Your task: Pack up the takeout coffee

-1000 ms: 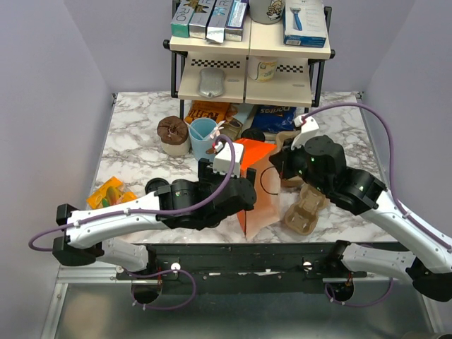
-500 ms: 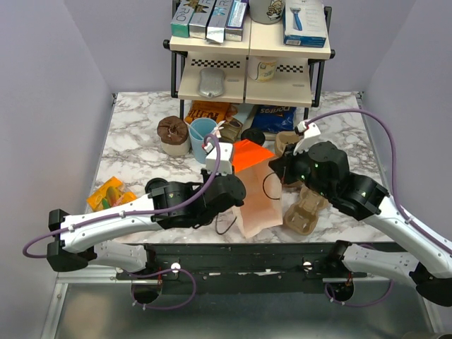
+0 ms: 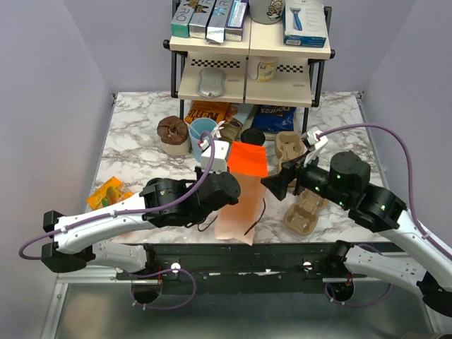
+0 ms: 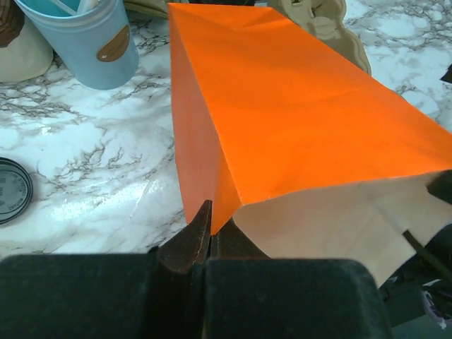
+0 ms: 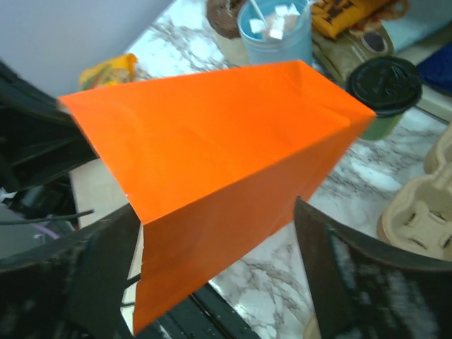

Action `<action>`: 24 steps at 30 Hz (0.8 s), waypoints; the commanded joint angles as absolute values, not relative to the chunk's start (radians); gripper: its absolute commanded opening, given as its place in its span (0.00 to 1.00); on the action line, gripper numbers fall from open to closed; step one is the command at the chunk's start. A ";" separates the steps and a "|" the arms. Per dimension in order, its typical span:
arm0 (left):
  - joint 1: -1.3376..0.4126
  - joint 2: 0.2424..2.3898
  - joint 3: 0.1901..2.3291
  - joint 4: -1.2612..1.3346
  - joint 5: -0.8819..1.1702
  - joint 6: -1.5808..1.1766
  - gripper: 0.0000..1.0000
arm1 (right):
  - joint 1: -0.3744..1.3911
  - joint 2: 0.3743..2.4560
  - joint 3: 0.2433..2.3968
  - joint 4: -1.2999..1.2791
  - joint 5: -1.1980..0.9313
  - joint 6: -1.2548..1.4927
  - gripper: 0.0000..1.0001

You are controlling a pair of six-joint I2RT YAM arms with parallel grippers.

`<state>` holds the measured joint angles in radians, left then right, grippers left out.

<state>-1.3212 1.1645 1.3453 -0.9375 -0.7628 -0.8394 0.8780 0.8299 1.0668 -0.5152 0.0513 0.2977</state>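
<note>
Left wrist: left fingers pinch the boxy orange paper bag, right fingers spread

Mid-table: bag lying lengthwise, mouth toward the near edge, closed end toward the rack at the back. Just behind that closed end, takeout coffee, upright on the table. Left of the coffee, cup with a stirrer; left again, close beside it, squat cup. Right of the coffee, one cup carrier; nearer, right of the bag, second carrier. Left gripper pinching the bag's mouth rim at its left corner. Right gripper just beside the bag's right side, jaws apart. Far left, toward the near edge, snack packet.
</note>
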 commanded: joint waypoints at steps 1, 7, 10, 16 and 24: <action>-1.318 1.190 1.417 -1.052 -0.775 -0.807 0.00 | 0.884 0.738 1.065 -0.472 -0.003 0.224 1.00; -1.310 1.149 1.424 -1.135 -0.733 -0.808 0.00 | 0.882 0.667 1.086 -0.527 0.156 0.264 1.00; -1.305 1.121 1.424 -1.160 -0.707 -0.808 0.00 | 0.882 0.704 1.166 -0.714 0.333 0.368 1.00; -1.292 1.066 1.434 -1.190 -0.614 -0.776 0.00 | 0.749 0.848 1.154 -1.082 0.416 0.618 1.00; -1.270 1.040 1.462 -1.258 -0.586 -0.765 0.00 | 0.402 1.058 1.007 -0.977 0.008 0.289 0.97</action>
<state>-1.2823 1.0550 1.4334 -1.2007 -0.6205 -0.7883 0.4397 0.9760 0.9688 -0.9470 0.2100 0.4553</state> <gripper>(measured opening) 0.010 0.997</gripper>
